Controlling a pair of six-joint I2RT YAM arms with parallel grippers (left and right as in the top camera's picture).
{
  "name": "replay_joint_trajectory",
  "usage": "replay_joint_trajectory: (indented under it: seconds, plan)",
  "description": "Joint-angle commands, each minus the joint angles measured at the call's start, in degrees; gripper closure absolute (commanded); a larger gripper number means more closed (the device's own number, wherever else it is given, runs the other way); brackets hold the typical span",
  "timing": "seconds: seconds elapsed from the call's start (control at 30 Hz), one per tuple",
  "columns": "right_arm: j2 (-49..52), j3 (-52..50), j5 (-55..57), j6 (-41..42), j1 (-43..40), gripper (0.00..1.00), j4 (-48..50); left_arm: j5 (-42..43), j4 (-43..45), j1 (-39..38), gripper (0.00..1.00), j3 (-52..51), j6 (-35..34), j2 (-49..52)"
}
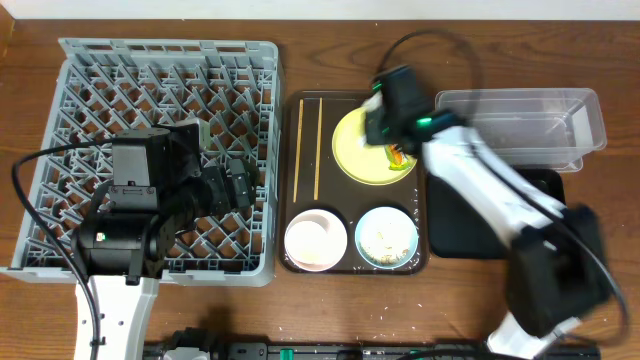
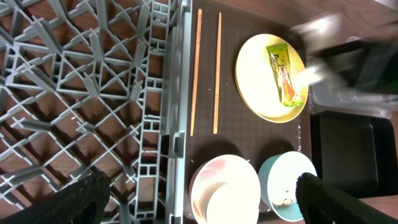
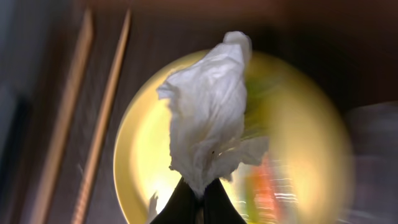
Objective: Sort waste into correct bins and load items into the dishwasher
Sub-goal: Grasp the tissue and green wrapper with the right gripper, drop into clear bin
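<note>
My right gripper [image 3: 199,193] is shut on the crumpled white paper [image 3: 208,112] and holds it above the yellow plate [image 3: 149,149], which also shows in the overhead view [image 1: 350,150]. The snack wrapper [image 2: 283,74] lies on the plate [image 2: 258,74]. Two chopsticks [image 2: 205,68] lie on the brown tray. The pinkish-white bowl [image 2: 221,186] and the light blue bowl [image 2: 280,177] with rice sit at the tray's front. My left gripper [image 2: 199,199] is open over the grey rack's [image 1: 130,80] edge. The clear tub [image 1: 520,115] and black tray [image 1: 470,235] lie to the right. The white cup is not in view.
The dark brown serving tray [image 1: 295,180] stands between the rack and the bins. My right arm [image 1: 480,190] reaches across the black tray. The left arm's base [image 1: 120,240] covers the rack's front part.
</note>
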Motion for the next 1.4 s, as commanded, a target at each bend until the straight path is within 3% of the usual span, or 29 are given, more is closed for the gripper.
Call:
replay_joint_trajectory:
  seconds: [0.0, 0.2, 0.27, 0.3, 0.37, 0.47, 0.57, 0.83, 1.0, 1.03, 1.07, 1.13, 1.37]
  plan:
    - [-4.7, 0.5, 7.0, 6.1, -7.5, 0.99, -1.8, 0.9, 0.0, 0.0, 0.04, 1.1, -0.1, 0.1]
    - [-0.7, 0.2, 11.7, 5.1, -16.5, 0.99, -3.9, 0.9, 0.0, 0.0, 0.04, 1.1, -0.1, 0.1]
    - [-0.3, 0.2, 5.1, -0.9, -17.7, 0.68, -3.2, 0.9, 0.0, 0.0, 0.04, 1.1, -0.1, 0.1]
    - [-1.1, 0.3, -0.2, -4.7, -18.1, 0.43, -3.7, 0.9, 0.0, 0.0, 0.04, 1.1, -0.1, 0.1]
    - [-3.2, 0.3, -5.6, -5.4, -18.1, 0.37, -4.8, 0.9, 0.0, 0.0, 0.04, 1.1, -0.1, 0.1]
    - [-7.6, 0.3, -19.4, -10.4, -15.3, 0.44, -4.7, 0.9, 0.0, 0.0, 0.04, 1.1, -0.1, 0.1]
    - [-8.1, 0.3, -21.2, -13.9, -11.0, 0.45, -5.0, 0.9, 0.0, 0.0, 0.04, 1.1, -0.1, 0.1]
    - [3.6, 0.1, 12.8, -4.3, 0.6, 0.39, -4.6, 0.9, 0.0, 0.0, 0.04, 1.1, -0.1, 0.1]
    - [12.8, 0.1, 12.0, -3.8, 0.3, 0.42, -0.2, 0.9, 0.0, 0.0, 0.04, 1.1, -0.1, 0.1]
    - [13.7, 0.1, 10.4, -3.9, 0.2, 0.51, 0.2, 0.9, 0.0, 0.0, 0.04, 1.1, -0.1, 0.1]
    - [14.7, 0.1, 7.6, -3.9, 0.1, 0.76, 0.2, 0.9, 0.0, 0.0, 0.04, 1.1, -0.1, 0.1]
    - [14.6, 0.2, 6.8, -3.9, 0.2, 0.99, 0.2, 0.9, 0.0, 0.0, 0.04, 1.1, -0.1, 0.1]
    - [-0.3, 0.5, 7.0, 5.1, -3.5, 0.99, -3.6, 0.9, 0.0, 0.0, 0.04, 1.1, -0.1, 0.1]
